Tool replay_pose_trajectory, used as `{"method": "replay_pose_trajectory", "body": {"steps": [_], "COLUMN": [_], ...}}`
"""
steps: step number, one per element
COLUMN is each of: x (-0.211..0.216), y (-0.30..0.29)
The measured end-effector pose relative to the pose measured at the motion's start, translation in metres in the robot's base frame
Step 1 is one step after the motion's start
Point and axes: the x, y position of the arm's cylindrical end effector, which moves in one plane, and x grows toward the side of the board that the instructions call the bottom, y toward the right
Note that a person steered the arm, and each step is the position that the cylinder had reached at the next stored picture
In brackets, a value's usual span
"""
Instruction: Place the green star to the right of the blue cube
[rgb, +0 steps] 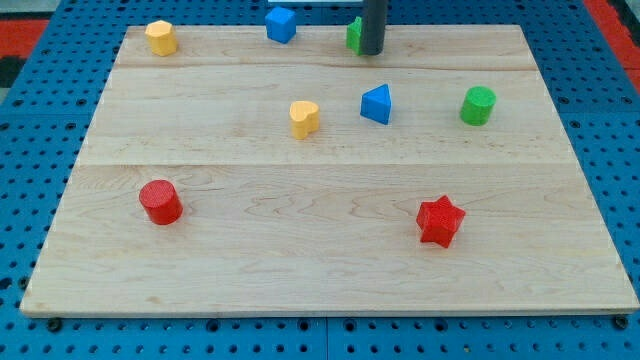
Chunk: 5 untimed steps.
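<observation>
The blue cube (281, 24) sits near the view's top edge, left of centre. A green block (353, 35), mostly hidden behind my rod, sits to the cube's right; its shape cannot be made out. My tip (372, 51) stands at the view's top, touching the green block's right side, a few cube widths right of the blue cube.
A yellow block (160, 38) is at the top left. A yellow heart-like block (304, 118), a blue triangular block (377, 104) and a green cylinder (478, 105) lie across the middle. A red cylinder (160, 201) is lower left, a red star (440, 221) lower right. The wooden board (330, 280) has edges all round.
</observation>
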Motion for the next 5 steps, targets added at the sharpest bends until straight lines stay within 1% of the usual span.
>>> {"method": "replay_pose_trajectory", "body": {"steps": [1,2,3,4,5], "x": [-0.018,-0.021,-0.035,-0.034,0.008], "y": [0.000,0.074,0.064,0.009,-0.033]}}
